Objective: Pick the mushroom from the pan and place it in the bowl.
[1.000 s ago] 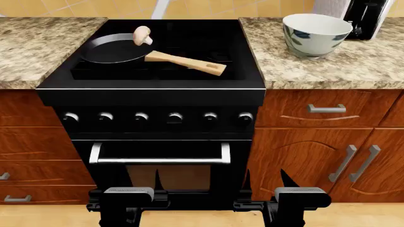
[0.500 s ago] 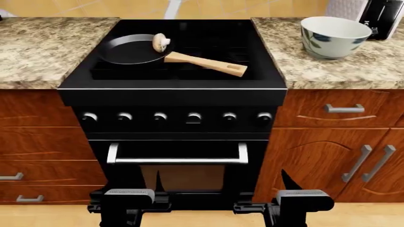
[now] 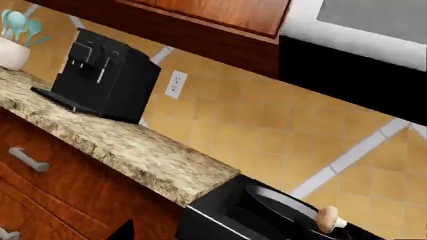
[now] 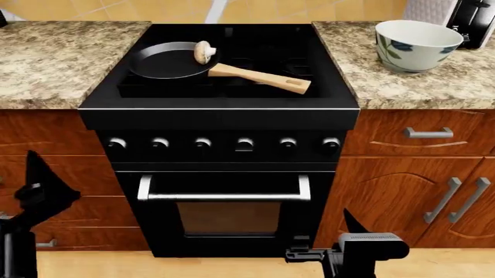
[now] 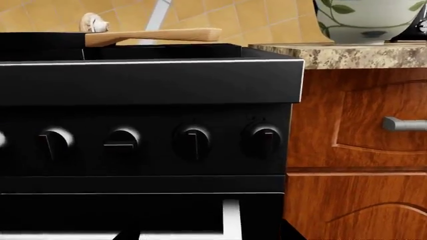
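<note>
1. Here, the mushroom (image 4: 204, 51) sat at the pan's rim on the side where the handle joined, its tan cap facing the camera in the head view.
2. The pan (image 4: 166, 62) rested on the rear left burner area of the black stove (image 4: 219, 110); its wooden handle (image 4: 263, 79) pointed toward the front right of the cooktop.
3. The bowl (image 4: 418, 44) stood upright on the granite tabletop (image 4: 418, 81) to the right of the stove, well apart from the pan.
4. The left claw (image 4: 39, 191) was raised at the left edge of the head view, in front of the lower cabinet drawers, well below the cooktop; whether it was open or closed could not be told.
5. The right claw (image 4: 352, 223) sat low at the bottom of the head view, in front of the oven door (image 4: 224, 202); its state could not be told either.
6. The left wrist view showed the mushroom (image 3: 327, 218) at the pan rim (image 3: 280, 200), with a black coffee machine (image 3: 103, 75) on the tabletop to the left of the stove.
7. The right wrist view looked level at the stove knobs (image 5: 193, 141), with the mushroom (image 5: 95, 22), the handle (image 5: 157, 36) and the bowl (image 5: 370, 20) visible above the front edge.
</note>
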Available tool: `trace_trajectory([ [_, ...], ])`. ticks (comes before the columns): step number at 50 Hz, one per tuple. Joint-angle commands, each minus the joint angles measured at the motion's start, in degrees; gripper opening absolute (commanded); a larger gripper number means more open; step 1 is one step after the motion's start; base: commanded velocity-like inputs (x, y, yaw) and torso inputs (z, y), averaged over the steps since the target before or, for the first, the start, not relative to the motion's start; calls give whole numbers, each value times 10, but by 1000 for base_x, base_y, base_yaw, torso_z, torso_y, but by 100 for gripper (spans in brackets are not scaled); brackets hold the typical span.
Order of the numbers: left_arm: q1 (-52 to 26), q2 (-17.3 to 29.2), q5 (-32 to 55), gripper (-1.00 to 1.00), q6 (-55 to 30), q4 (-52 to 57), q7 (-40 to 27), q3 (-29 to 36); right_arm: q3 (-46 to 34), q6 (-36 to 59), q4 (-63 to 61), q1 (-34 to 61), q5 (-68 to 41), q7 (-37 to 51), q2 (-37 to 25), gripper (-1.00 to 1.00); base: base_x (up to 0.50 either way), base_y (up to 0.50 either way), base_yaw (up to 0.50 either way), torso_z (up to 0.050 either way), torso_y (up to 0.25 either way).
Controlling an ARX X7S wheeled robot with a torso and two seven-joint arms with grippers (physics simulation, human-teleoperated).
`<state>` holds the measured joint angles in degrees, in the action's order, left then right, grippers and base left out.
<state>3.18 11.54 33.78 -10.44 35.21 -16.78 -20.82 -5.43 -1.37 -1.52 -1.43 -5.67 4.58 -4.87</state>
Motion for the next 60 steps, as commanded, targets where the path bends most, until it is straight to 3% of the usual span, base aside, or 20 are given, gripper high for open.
trace_trajectory([
  [1,108,135,361,100,117,248,-168,-315,-7,2,-4,-1,-9,11,-8,100,0,0,0,0,0],
  [3,170,141,379,100,216,248,-172,-321,-9,2,-3,0,-9,13,-9,100,0,0,0,0,0],
  [6,211,131,412,100,283,246,-158,-332,-12,1,-4,0,-9,15,-11,100,0,0,0,0,0],
  [16,215,109,426,100,304,235,-139,-326,-23,-1,-22,-2,-8,22,-18,100,0,0,0,0,0],
  [20,207,113,415,100,298,232,-142,-316,-21,67,-128,-11,-11,40,-26,100,0,0,0,0,0],
  [24,201,116,408,100,293,230,-145,-309,-20,217,-330,3,-27,57,-47,100,0,0,0,0,0],
  [30,199,120,406,100,292,231,-148,-306,-6,591,-584,199,-81,112,-58,100,0,0,0,0,0],
  [33,199,122,405,100,292,232,-149,-306,0,660,-585,347,-324,344,-174,100,0,0,0,0,0],
  [36,199,123,403,100,292,232,-150,-305,52,779,-562,476,-582,493,-172,100,0,0,0,0,0],
  [39,199,122,403,100,292,232,-150,-304,61,864,-500,589,-708,578,-162,100,0,0,0,0,0],
  [46,202,121,403,100,295,229,-147,-304,-23,901,-333,811,-882,731,-183,100,24,0,0,0,0],
  [60,198,130,401,100,293,228,-154,-301,-114,891,-225,949,-835,689,-201,100,488,0,0,0,0],
])
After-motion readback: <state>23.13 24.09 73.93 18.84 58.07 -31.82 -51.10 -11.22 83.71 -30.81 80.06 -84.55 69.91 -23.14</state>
